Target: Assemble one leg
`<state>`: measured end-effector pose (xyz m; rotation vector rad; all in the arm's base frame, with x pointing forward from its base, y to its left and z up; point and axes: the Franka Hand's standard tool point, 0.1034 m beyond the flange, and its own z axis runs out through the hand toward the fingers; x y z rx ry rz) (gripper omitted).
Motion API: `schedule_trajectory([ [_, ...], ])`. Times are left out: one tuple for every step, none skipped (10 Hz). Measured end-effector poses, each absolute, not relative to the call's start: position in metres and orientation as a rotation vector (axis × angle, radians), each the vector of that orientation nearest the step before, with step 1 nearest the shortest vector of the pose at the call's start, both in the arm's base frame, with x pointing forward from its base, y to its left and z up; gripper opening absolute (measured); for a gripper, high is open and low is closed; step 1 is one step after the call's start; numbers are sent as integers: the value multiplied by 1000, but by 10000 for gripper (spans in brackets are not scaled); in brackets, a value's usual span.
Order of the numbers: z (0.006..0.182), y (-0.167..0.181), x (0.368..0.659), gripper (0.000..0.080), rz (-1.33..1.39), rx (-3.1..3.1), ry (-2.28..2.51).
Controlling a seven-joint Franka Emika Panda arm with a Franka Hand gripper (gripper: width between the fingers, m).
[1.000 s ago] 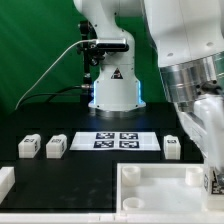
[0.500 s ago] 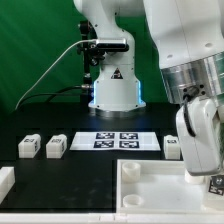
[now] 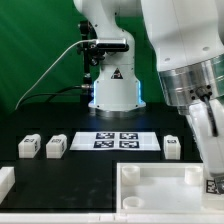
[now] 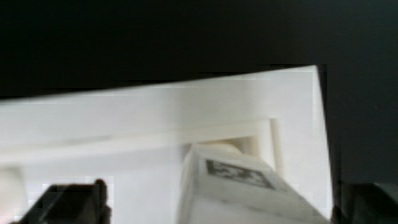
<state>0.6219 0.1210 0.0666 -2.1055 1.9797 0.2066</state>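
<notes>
Over the white tray-like part (image 3: 160, 188), at the exterior view's right, one leg (image 4: 231, 182) is seen between the spread, empty fingers of the gripper (image 4: 231, 205). It appears ungrasped but set in the part's corner, so assembly is judged under way.

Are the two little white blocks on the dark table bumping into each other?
Apart. The exterior view shows dark table between one leg and the other leg, standing side by side toward that view's left.

Two legs (image 3: 42, 146) lie beside the marker board (image 3: 116, 140).
</notes>
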Motion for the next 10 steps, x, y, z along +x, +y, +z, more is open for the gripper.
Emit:
schedule_trajectory([
  [68,122,621,644,211,-2272,1822],
  [67,120,623,644,182,-2300,1775],
  [67,120,622,649,163,-2383,1656],
  [66,120,621,648,151,-2465,1540],
  [66,121,620,648,117,-2669,1281],
  [66,123,621,648,78,-2793,1051],
  [67,124,622,648,67,-2836,938],
  [66,123,621,648,68,-2833,943],
  [66,123,621,524,68,-2833,942],
  [66,123,621,384,68,-2832,945],
])
